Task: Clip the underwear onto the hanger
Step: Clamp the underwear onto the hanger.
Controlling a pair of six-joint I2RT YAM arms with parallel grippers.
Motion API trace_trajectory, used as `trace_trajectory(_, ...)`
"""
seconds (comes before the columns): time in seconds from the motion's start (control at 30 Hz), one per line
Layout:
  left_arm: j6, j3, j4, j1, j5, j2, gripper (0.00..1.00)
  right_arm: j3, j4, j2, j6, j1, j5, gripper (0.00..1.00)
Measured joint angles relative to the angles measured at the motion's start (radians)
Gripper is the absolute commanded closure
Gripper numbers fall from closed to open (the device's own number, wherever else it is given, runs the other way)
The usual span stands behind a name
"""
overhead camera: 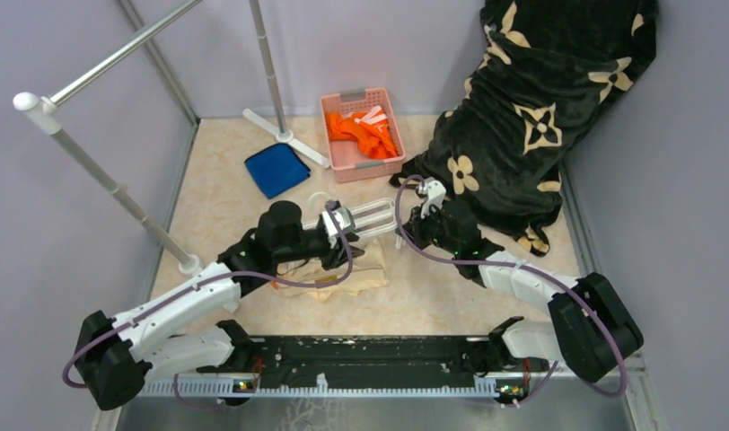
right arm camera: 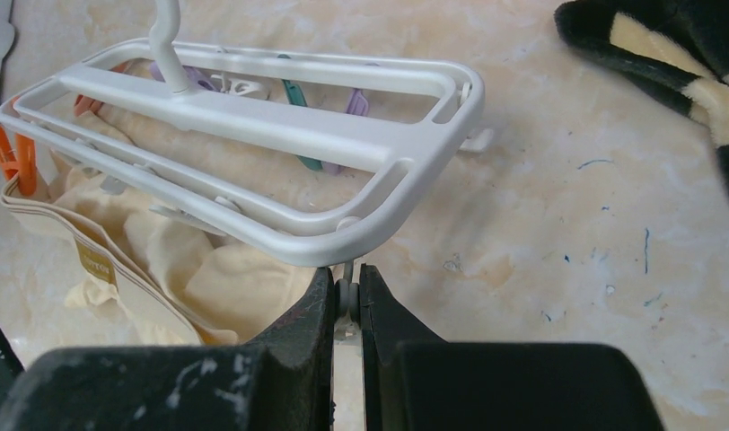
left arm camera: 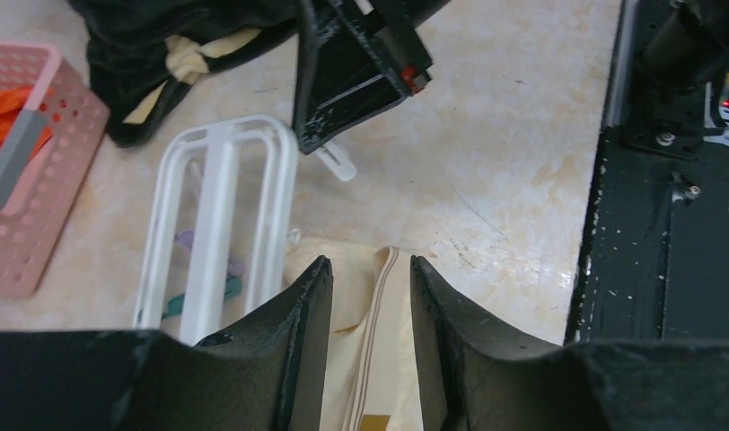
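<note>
The pale peach underwear [left arm camera: 379, 310] lies crumpled on the table, partly under the white hanger [right arm camera: 253, 121]. My left gripper [left arm camera: 368, 262] is open just above it, and the striped waistband lies below the two fingers. The underwear [overhead camera: 356, 277] also shows in the top external view in front of the hanger [overhead camera: 372, 215]. My right gripper [right arm camera: 346, 285] is shut on a small white clip [right arm camera: 346, 294] that dangles from the hanger's near rim. Orange clips [right arm camera: 11, 154] hang at the frame's far corner, and green and purple ones sit under its bars.
A pink basket [overhead camera: 326, 126] of orange clothes stands behind, with a folded blue cloth [overhead camera: 276, 169] to its left. A black flowered blanket [overhead camera: 531, 117] is heaped at the back right. The grey rack pole [overhead camera: 118, 193] slants along the left side. The right gripper's body [left arm camera: 361, 81] hangs close ahead of the left wrist.
</note>
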Motion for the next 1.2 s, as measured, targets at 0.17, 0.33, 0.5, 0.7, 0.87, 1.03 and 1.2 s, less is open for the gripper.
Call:
trace_trajectory(0.17,-0.011,0.000,-0.047,0.047,-0.077,-0.054,0.52,0.000,-0.043,-0.027,-0.007,-0.012,0.010,0.92)
trace_trajectory(0.33,-0.052,-0.005,-0.060,0.096,-0.133,-0.082,0.52,0.000,-0.075,-0.043,-0.011,-0.027,0.011,0.92)
trace_trajectory(0.5,-0.074,-0.030,-0.066,0.115,-0.155,-0.100,0.52,0.000,-0.092,-0.044,-0.010,-0.042,0.006,0.92)
trace_trajectory(0.7,-0.097,-0.035,-0.083,0.151,-0.167,-0.111,0.51,0.000,-0.097,-0.045,-0.009,-0.055,-0.004,0.91)
trace_trajectory(0.87,-0.189,-0.031,-0.112,0.216,-0.231,-0.091,0.48,0.000,-0.097,-0.045,-0.002,-0.069,-0.003,0.91)
trace_trajectory(1.03,-0.313,-0.028,-0.148,0.275,-0.340,-0.079,0.44,-0.001,-0.097,-0.045,0.006,-0.090,0.006,0.92)
trace_trajectory(1.2,-0.390,-0.045,-0.143,0.305,-0.404,-0.114,0.42,-0.002,-0.097,-0.046,0.011,-0.113,0.022,0.91)
